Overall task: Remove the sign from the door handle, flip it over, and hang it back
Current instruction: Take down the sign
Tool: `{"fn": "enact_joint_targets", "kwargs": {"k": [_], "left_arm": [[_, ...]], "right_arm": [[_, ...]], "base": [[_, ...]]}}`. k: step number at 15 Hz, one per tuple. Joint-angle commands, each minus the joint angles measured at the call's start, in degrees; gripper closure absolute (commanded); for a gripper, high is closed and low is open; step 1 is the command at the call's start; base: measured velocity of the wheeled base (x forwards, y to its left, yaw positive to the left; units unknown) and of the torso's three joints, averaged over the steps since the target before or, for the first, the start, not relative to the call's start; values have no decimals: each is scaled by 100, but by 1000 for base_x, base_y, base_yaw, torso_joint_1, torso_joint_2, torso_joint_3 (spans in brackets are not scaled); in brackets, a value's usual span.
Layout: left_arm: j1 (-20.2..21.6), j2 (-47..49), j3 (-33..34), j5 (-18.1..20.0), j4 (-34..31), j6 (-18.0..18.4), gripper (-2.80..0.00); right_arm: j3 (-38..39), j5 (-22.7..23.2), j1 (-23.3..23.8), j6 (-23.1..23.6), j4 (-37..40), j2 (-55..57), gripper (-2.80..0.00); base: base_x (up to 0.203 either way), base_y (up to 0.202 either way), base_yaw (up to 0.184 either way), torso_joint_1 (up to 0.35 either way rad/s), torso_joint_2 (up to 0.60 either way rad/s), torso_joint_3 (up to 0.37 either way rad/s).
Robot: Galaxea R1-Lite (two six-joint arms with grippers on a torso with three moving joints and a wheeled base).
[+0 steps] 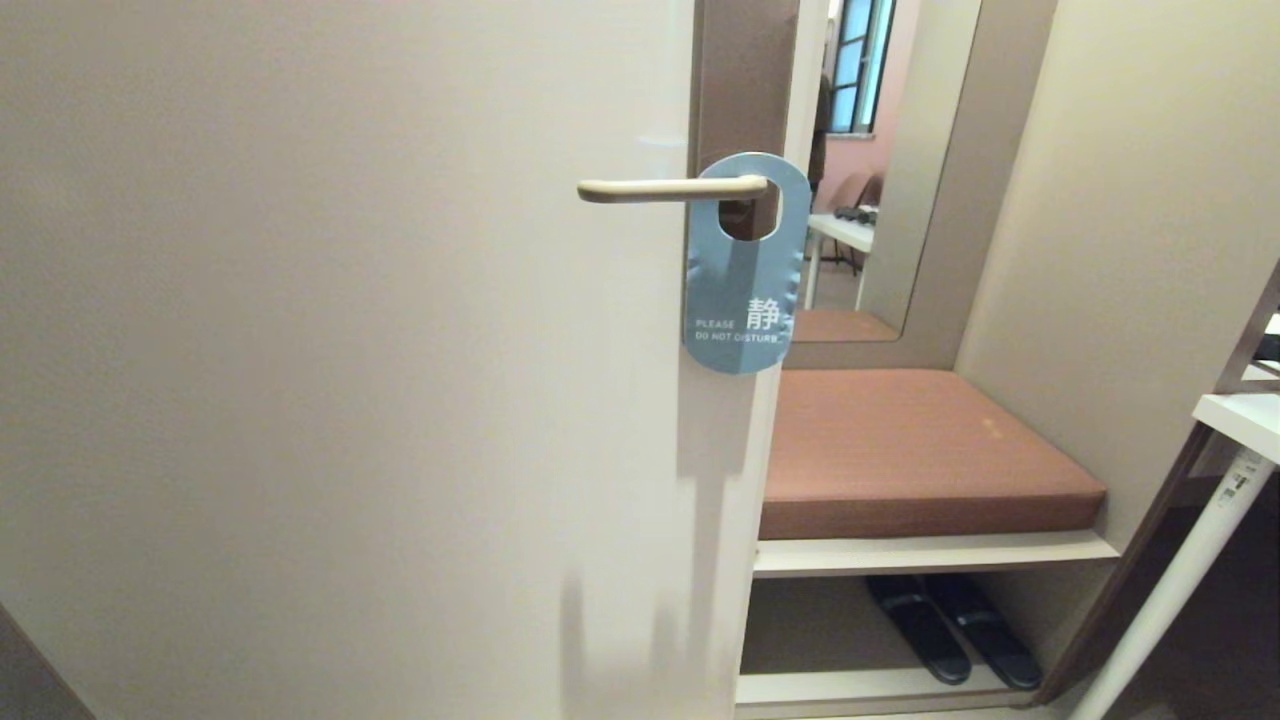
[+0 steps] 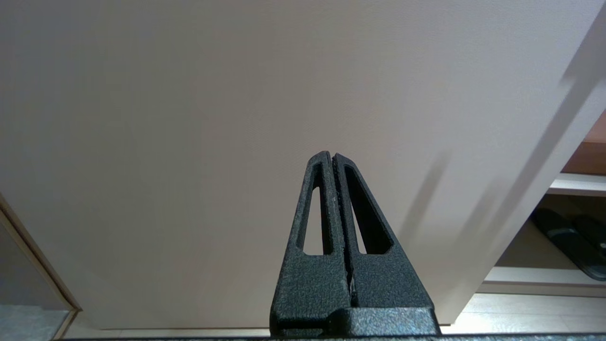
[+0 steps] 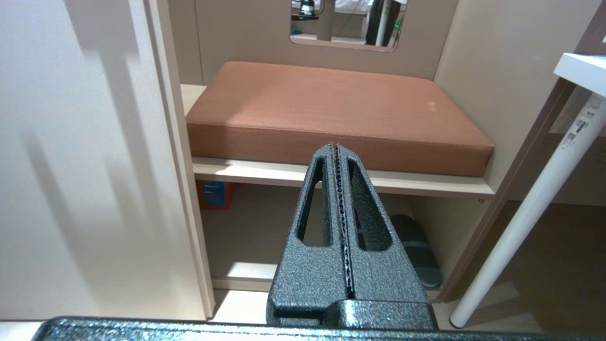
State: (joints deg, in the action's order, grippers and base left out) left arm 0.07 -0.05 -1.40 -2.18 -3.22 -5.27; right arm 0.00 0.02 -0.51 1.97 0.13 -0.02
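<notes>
The sign (image 1: 743, 290) hangs by its big hole on the door handle (image 1: 665, 188), blue side out, reading "PLEASE DO NOT DISTURB". The handle is a slim cream lever on a tall brownish plate (image 1: 745, 80) at the door's right edge. Neither arm shows in the head view. My left gripper (image 2: 332, 155) is shut and empty, low down, facing the plain door panel (image 2: 236, 118). Also low, my right gripper (image 3: 335, 147) is shut with nothing in it, pointing at the bench beside the door edge (image 3: 175, 156). The sign and the handle are out of both wrist views.
Right of the door is a bench with a brown cushion (image 1: 920, 450), with dark slippers (image 1: 950, 630) on the shelf below it and a mirror (image 1: 880, 170) above. A white table with a slanted leg (image 1: 1180, 580) stands at the far right.
</notes>
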Motion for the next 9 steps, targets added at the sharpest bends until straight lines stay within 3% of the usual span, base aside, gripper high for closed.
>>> {"fn": "enact_joint_targets", "kwargs": {"k": [1,9], "left_arm": [[1,5,0,-2,-3,-9,0],[1,5,0,-5,-9,-3,0]], "right_arm": [[0,6,-2,5,-2,2,0],[-2,-27,-2,-13,4,2,0]], "base": [[0,0,0,0,0,0],[0,0,0,0,0,0]]}}
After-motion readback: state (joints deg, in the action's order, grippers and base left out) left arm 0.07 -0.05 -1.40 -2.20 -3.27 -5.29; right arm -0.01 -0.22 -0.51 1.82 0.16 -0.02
